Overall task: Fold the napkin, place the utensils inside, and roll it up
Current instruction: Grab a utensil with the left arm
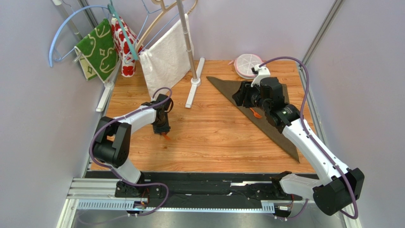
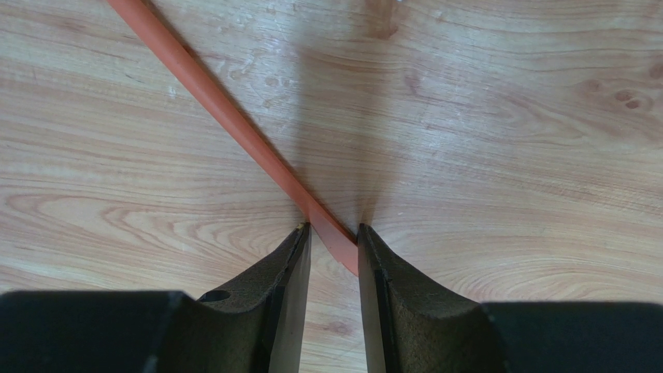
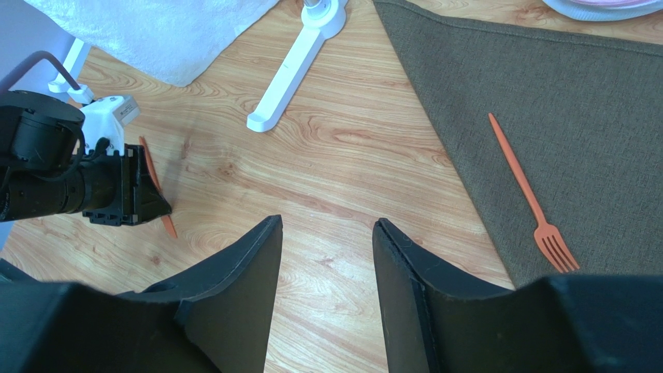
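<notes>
The dark brown napkin (image 1: 285,140) lies folded into a triangle on the right of the table; it also shows in the right wrist view (image 3: 560,116). An orange fork (image 3: 529,194) lies on it, also seen from above (image 1: 256,114). My right gripper (image 3: 327,221) is open and empty, hovering over bare wood just left of the napkin's edge (image 1: 240,97). My left gripper (image 2: 333,227) is down at the table on the left (image 1: 164,132), its jaws closing around one end of the second orange utensil (image 2: 226,116), which crosses them diagonally and touches both.
A white rack stand (image 1: 192,90) with a white towel (image 1: 166,59), a green patterned cloth (image 1: 97,50) and a red-patterned cloth stands at the back left. A pink and white lidded dish (image 1: 247,64) sits at the back by the napkin's far edge.
</notes>
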{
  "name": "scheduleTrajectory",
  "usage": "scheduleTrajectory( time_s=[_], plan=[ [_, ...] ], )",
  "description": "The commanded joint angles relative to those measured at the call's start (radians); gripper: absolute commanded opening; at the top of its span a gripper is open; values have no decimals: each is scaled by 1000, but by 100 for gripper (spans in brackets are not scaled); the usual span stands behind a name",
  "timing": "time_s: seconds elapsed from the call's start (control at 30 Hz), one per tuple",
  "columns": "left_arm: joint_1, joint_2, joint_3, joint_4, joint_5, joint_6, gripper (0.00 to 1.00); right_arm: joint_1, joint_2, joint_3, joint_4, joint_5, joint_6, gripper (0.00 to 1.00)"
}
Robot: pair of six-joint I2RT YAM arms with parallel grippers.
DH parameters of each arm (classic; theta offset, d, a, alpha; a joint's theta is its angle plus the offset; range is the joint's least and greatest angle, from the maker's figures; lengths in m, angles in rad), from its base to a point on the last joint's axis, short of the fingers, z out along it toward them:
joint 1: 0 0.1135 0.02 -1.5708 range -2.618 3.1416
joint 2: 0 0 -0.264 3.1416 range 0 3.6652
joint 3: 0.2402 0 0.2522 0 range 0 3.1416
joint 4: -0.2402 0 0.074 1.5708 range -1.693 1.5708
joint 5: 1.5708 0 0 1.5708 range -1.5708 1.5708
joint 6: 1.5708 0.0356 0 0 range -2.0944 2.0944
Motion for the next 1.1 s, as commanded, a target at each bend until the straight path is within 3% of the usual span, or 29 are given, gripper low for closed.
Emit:
scheduleTrajectory(
  time_s=[0.0, 0.13, 0.37, 0.4, 0.5, 0.73, 1.07],
  plan=[
    [-10, -21, -20, 31, -32, -56, 38, -4, -43, 0, 21, -7, 4, 51],
    [-15, -56, -62, 68, -47, -67, 26, -2, -51, -7, 20, -16, 7, 51],
    [-58, -50, -56, 58, -47, 10, 17, -2, -60, -7, 5, -10, 1, 51],
    [-61, -51, -57, 53, -47, 12, 9, -4, -62, -8, 0, -10, 0, 51],
    [-73, -85, -76, 57, -21, 13, 0, -2, -62, -14, -3, -16, 3, 51],
    [-127, -228, -126, 131, 115, 22, 0, -2, -59, -89, 21, -85, 64, 51],
    [-250, -399, -166, 313, 345, -34, 0, 48, 56, -272, 377, -277, 426, 50]
  ],
)
